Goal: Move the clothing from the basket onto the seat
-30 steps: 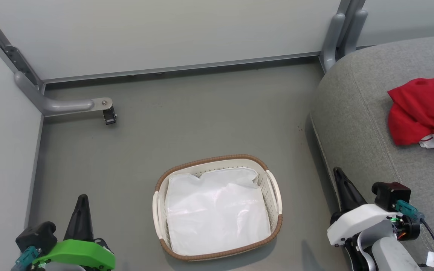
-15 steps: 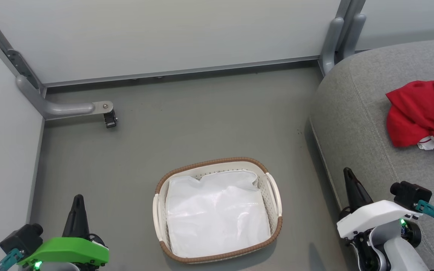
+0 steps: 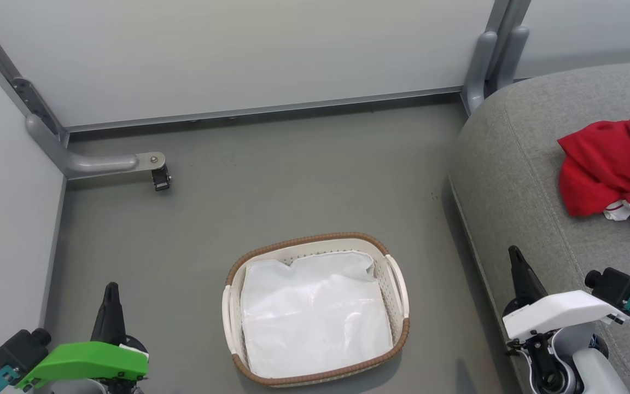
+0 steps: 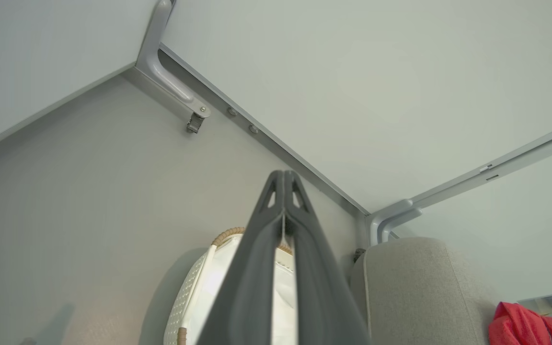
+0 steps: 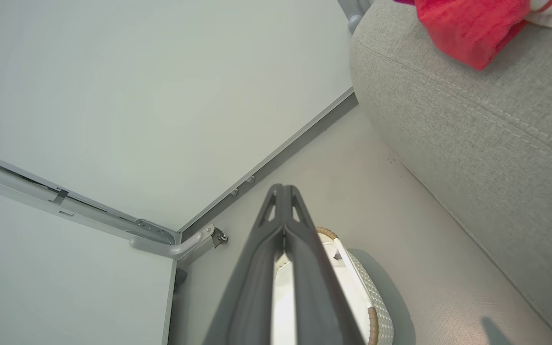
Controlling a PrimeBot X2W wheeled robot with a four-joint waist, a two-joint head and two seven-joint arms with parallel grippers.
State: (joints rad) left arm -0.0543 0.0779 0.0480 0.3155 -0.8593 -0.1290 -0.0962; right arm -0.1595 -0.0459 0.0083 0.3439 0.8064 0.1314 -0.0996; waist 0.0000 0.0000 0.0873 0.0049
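Well, left claw [image 3: 111, 289], right claw [image 3: 514, 253]: upright, pinched.

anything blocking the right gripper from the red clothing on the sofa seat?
Nothing visible. Only bare grey seat lies between the right gripper, fingers shut and empty, and the clothing, which already rests on the seat. The basket holds just its white liner.

Basket [image 3: 304, 239] on the floor [image 3: 293, 180] at centre, liner [image 3: 315, 317] inside it, seat [image 3: 512, 164] apart to its right with the clothing [image 3: 599, 164] on top, back wall [image 3: 238, 54] behind, left gripper [image 3: 110, 295] lower left, right gripper [image 3: 517, 268] by the seat's edge.
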